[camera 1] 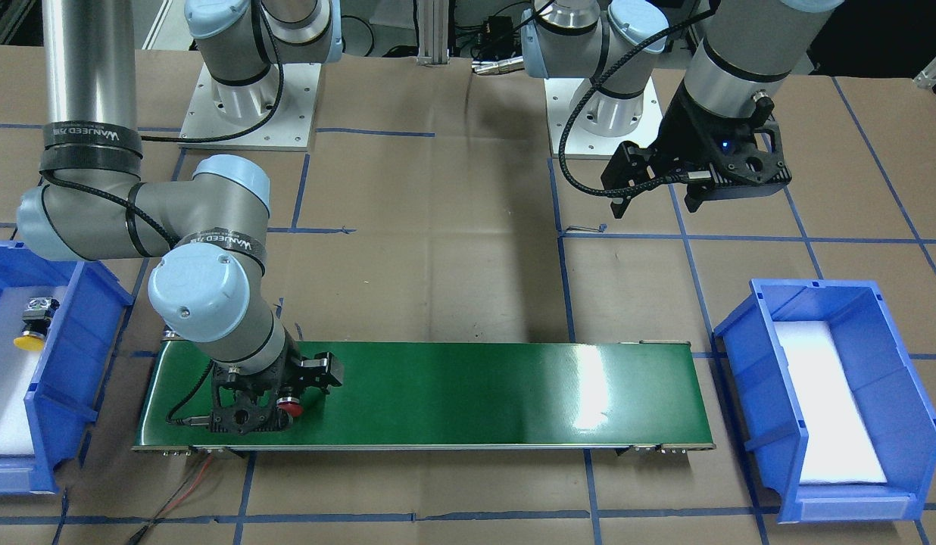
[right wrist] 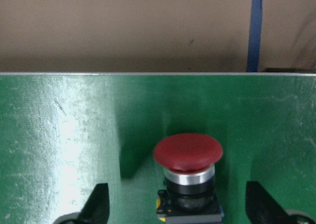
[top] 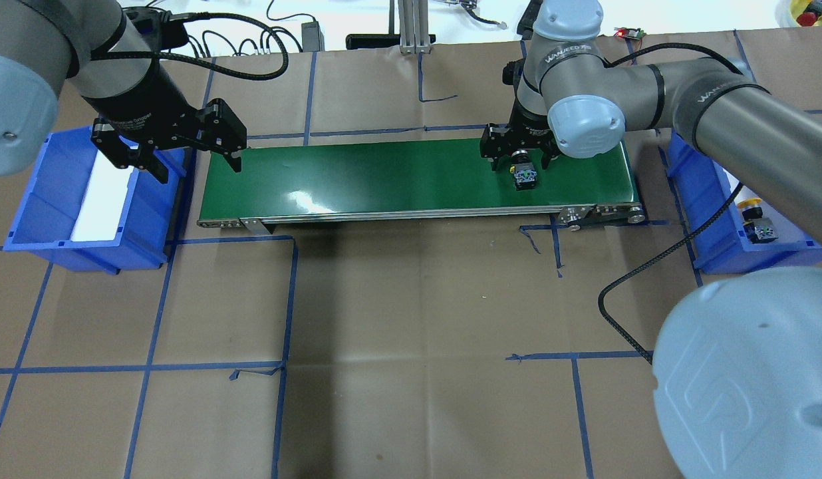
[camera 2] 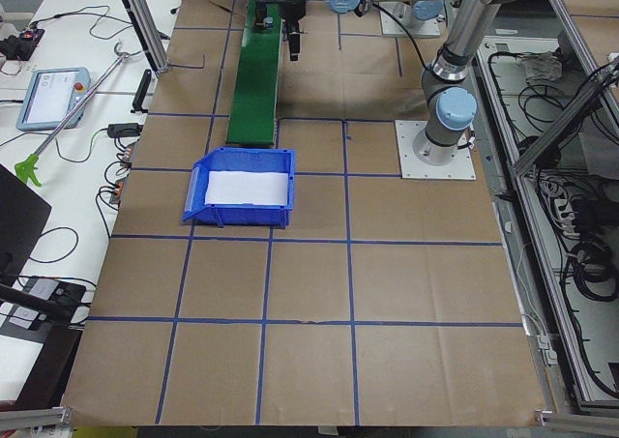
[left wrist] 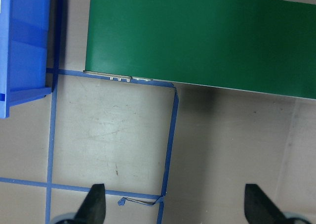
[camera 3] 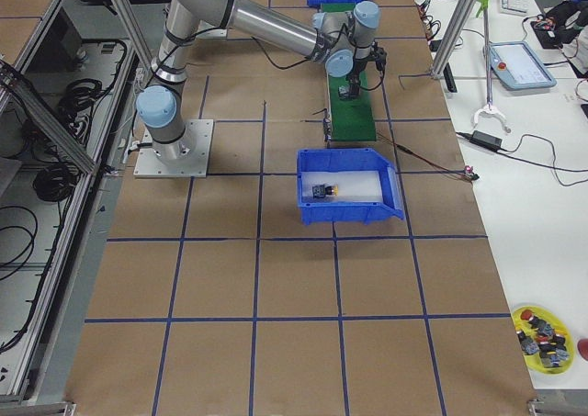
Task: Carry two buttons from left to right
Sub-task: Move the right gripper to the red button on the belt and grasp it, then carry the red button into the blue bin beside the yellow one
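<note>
The red button (right wrist: 187, 152) lies on the green conveyor belt (top: 384, 176) near its right end; it also shows in the overhead view (top: 523, 175) and the front view (camera 1: 290, 408). My right gripper (top: 519, 163) is low over it, open, with the fingers (right wrist: 98, 201) wide apart on either side and not touching it. The yellow button (camera 1: 29, 339) lies in the blue bin (top: 717, 246) on my right. My left gripper (top: 199, 169) is open and empty, held above the belt's left end and the table paper (left wrist: 113, 135).
A second blue bin (top: 38, 219) with a white foam liner (camera 1: 831, 401) stands off the belt's left end, with no button showing in it. Blue tape lines (left wrist: 170, 140) cross the brown paper. A black cable (top: 644, 266) hangs from my right arm.
</note>
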You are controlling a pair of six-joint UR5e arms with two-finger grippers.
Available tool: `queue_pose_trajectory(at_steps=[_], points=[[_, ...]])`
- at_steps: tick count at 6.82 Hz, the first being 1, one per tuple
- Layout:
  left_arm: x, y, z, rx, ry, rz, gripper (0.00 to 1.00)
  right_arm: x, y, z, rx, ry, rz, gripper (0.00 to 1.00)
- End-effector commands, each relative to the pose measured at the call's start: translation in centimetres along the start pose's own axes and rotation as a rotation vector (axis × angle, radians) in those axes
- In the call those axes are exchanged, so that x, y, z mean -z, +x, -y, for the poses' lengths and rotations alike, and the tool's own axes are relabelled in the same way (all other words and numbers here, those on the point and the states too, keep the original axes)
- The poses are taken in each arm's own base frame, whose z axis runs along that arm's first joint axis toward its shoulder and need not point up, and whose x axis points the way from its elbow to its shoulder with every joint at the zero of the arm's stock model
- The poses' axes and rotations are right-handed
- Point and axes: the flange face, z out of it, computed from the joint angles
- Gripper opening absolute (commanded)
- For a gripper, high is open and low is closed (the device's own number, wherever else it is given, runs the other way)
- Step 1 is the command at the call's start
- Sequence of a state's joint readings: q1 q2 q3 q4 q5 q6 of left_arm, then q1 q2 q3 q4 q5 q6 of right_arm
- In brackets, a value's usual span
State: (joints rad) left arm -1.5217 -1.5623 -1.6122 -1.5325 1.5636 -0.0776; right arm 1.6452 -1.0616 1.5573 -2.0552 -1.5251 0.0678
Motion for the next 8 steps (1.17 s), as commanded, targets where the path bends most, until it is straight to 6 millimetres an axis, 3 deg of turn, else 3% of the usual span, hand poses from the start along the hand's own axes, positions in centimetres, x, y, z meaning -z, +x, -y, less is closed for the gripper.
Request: queue_pose_trajectory(at_steps=[1, 2, 3, 6, 7, 8], points=[[0.0, 0.0, 0.0, 0.001, 0.001, -0.001, 1.0, -0.4, 1.8, -0.2, -0.022, -0.055, -0.024, 0.25], [0.0, 0.0, 0.0, 0.001, 0.001, -0.001, 1.0, -0.2, 3.2, -0.7, -0.037, -0.127, -0.03, 0.08], [0.1, 0.0, 0.0, 0.001, 0.004, -0.001, 1.0, 2.4, 5.2, -0.9, -0.057, -0.102, -0.068, 0.06], [0.0, 0.0, 0.2, 0.004, 0.001, -0.001, 1.0, 16.5, 13.9, -3.0, -0.071, 0.035, -0.087, 0.05], [0.1, 0.0, 0.2, 0.005, 0.002, -0.001, 1.0, 18.2, 19.1, -2.7, -0.021, 0.013, -0.087, 0.05], [0.1, 0.0, 0.2, 0.005, 0.002, -0.001, 1.0, 18.4, 26.4, -3.0, 0.051, 0.007, -0.086, 0.05]])
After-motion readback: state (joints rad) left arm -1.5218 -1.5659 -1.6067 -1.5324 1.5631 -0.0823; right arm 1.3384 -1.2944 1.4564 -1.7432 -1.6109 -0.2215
